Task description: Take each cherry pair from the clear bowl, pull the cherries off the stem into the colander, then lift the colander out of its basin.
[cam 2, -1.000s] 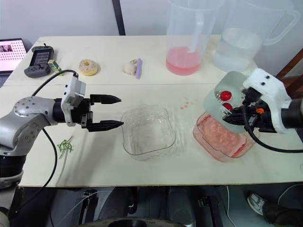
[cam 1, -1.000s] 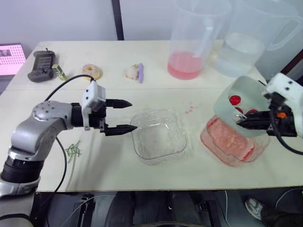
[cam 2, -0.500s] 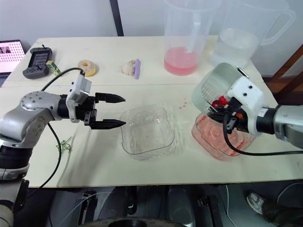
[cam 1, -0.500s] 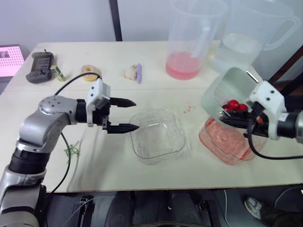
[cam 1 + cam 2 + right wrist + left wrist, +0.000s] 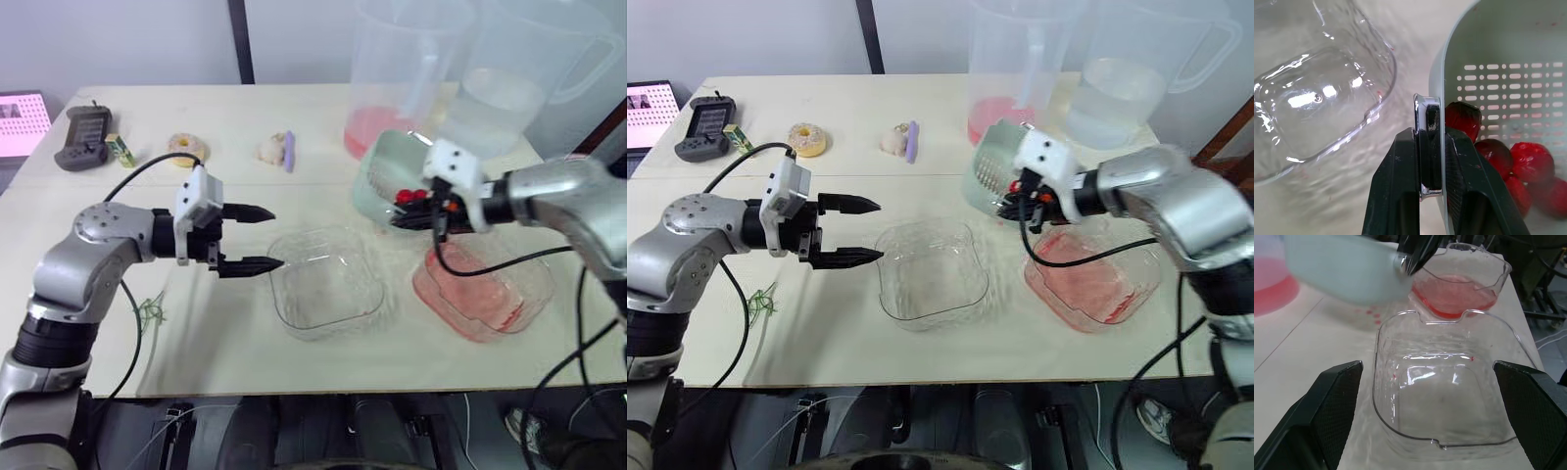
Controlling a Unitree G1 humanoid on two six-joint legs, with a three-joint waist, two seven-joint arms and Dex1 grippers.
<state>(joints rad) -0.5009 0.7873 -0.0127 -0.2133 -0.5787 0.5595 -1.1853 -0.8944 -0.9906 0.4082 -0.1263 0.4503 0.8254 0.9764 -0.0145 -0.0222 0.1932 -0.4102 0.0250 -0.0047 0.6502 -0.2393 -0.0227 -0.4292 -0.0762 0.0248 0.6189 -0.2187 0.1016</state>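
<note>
We pinch rim of pale-green slotted plastic colander (image 5: pixel 988 176) in right gripper (image 5: pixel 1429 139) for lift-out | left gripper (image 5: pixel 860 231) jaws spread, idle.

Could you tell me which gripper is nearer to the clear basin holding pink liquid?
Right. The right gripper, clamped on the pale green slotted colander, hangs just beside the basin; the left gripper sits across the empty clear square bowl from it.

A cream table (image 5: pixel 225 352) fills the middle, a grey wall (image 5: pixel 137 39) and black post (image 5: pixel 240 44) at twelve o'clock, dark floor (image 5: pixel 470 416) at six.
</note>
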